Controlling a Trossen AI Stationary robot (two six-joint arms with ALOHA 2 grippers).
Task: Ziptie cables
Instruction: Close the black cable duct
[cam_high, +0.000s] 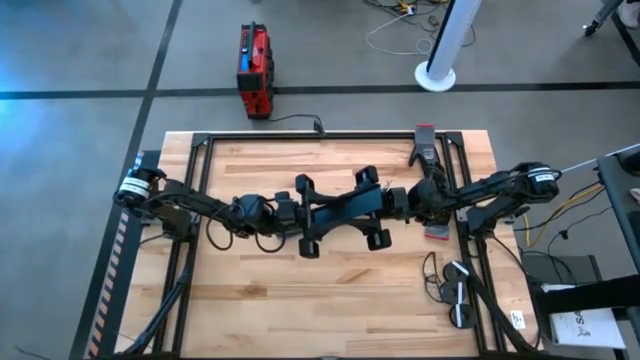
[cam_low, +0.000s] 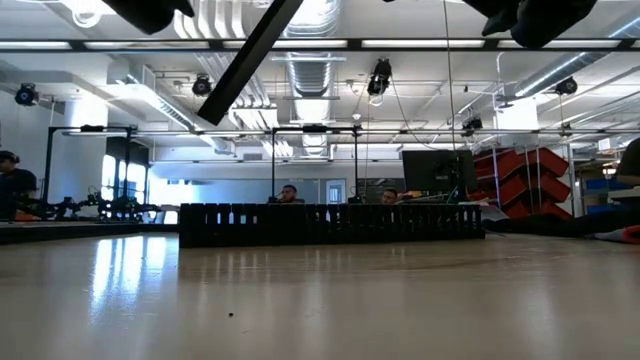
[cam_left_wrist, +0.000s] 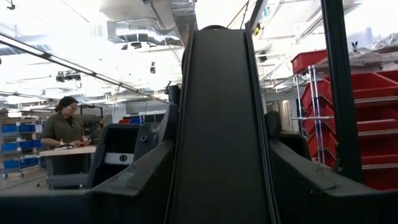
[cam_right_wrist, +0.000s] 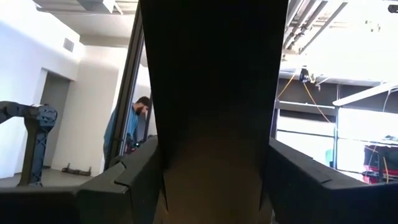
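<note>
Left gripper (cam_high: 372, 208), right gripper (cam_high: 305, 215) meeting mid-table (cam_high: 350, 290), apparently closed on the dark object between them

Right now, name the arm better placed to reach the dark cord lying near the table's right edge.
Right, probably: the dark cord lies on the right arm's side. The left hand and right hand meet mid-table, so the left would reach across.
</note>
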